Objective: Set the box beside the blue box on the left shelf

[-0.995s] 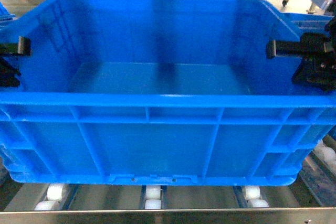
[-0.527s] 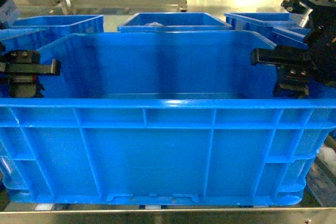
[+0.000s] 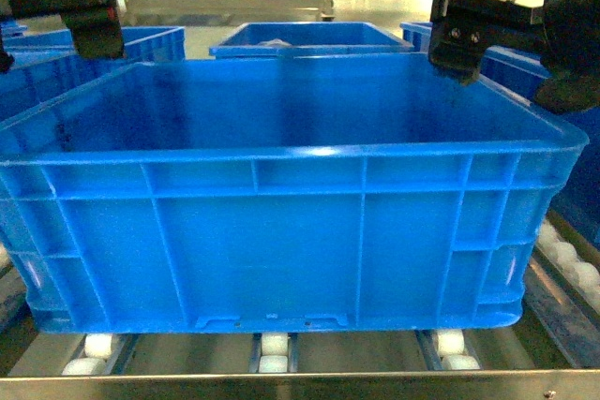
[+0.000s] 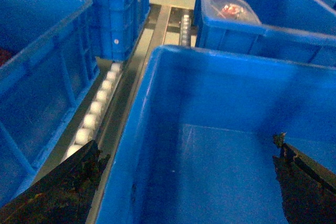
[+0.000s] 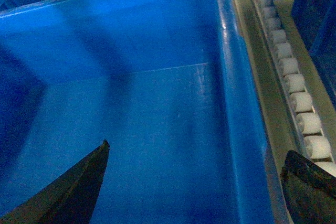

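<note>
The blue crate [image 3: 281, 222] rests on the roller shelf [image 3: 274, 344], filling the frame's centre. Left gripper [image 3: 89, 7] and right gripper [image 3: 459, 30] hover released above its upper corners.

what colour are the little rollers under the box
White rollers, clearest in the right wrist view.

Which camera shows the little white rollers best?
The right wrist view: a clear row of white rollers beside the box. The left wrist view shows a dimmer row; the head view only a few.
</note>
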